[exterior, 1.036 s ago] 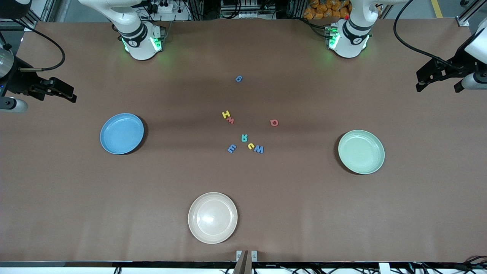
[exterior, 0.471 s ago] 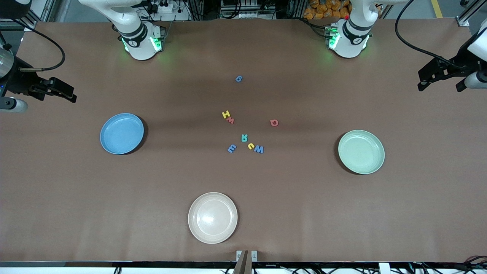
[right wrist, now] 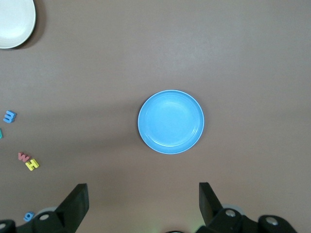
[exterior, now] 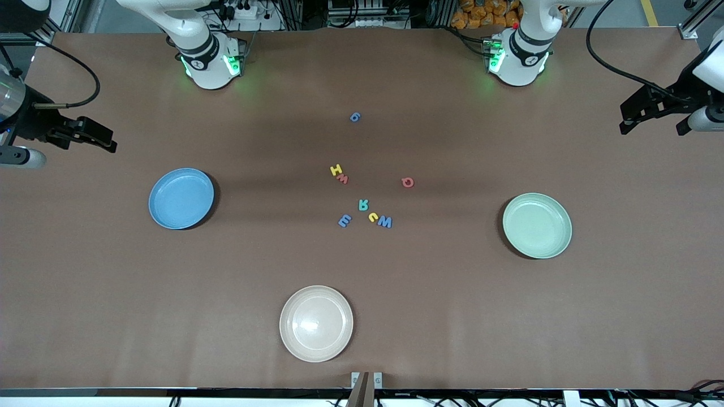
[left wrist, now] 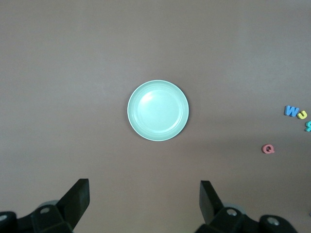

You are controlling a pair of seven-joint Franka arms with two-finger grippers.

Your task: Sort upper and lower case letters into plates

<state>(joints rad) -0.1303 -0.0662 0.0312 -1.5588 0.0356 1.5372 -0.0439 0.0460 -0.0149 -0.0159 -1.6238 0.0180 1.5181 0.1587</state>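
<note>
The eight letters [exterior: 365, 192] lie together in the middle of the table, all of them between the two arms and none in a plate yet. The blue plate [exterior: 181, 198] sits toward the right arm's end of the table, and the green plate [exterior: 537, 225] sits toward the left arm's end. A cream plate [exterior: 316, 323] lies nearer to the front camera than the letters.

The left gripper [exterior: 650, 110] hangs high over the edge of the table at its own end, with its jaws wide open and nothing between them. The right gripper [exterior: 90, 135] hangs the same way over its own end, also wide open and empty. Each wrist view looks straight down on the plate of its own side, so each gripper is much closer to a plate than to any letter.

What matters for the coming move is, I think, the direction: from both grippers the letters lie toward the table's middle, well apart from them. The red Q [exterior: 407, 182] is the letter closest to the left arm's side, while the yellow H [exterior: 336, 169] and the red letter touching it lie more toward the right arm.
</note>
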